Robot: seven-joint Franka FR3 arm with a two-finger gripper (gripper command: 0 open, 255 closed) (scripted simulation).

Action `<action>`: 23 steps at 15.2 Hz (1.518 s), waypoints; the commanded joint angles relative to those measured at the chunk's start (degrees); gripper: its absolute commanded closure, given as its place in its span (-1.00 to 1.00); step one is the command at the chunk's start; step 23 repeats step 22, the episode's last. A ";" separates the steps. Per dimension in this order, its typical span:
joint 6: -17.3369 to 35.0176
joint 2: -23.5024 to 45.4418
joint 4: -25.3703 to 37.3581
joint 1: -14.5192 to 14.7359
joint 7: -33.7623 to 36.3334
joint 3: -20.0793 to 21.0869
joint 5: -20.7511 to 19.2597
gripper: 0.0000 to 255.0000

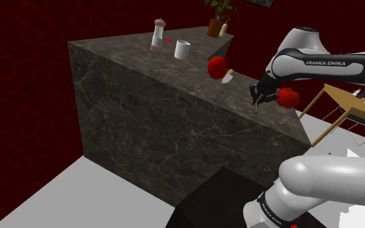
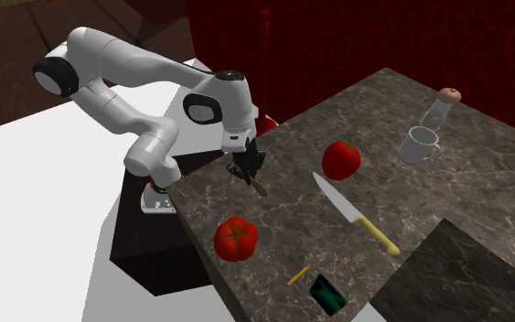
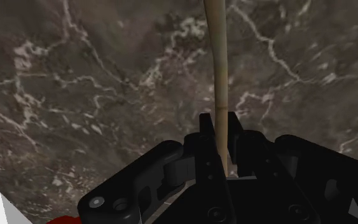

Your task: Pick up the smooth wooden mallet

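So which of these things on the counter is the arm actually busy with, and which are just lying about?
In the job: mallet, its pale wooden handle clasped by the gripper.

Lying about: tomato, red fruit, knife, white mug, grinder, pencil, phone.

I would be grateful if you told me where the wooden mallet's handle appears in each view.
Shoulder view: the mallet handle pokes out below the gripper, right of centre.
Second exterior view: the handle is left of centre, under the gripper.
Wrist view: the handle is clasped between the fingers.
Shared landmark: the dark marbled counter.
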 commanded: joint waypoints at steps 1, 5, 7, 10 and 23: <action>-0.15 0.14 -0.27 -0.04 0.04 -0.03 -0.03 1.00; -0.22 0.04 -0.28 -0.07 -0.06 -0.10 -0.05 1.00; -1.84 -0.23 1.08 0.00 -0.34 -0.04 0.15 1.00; -4.23 -0.52 3.21 0.10 -0.74 0.03 0.42 1.00; -11.92 -0.51 10.99 0.31 -1.98 0.32 1.17 1.00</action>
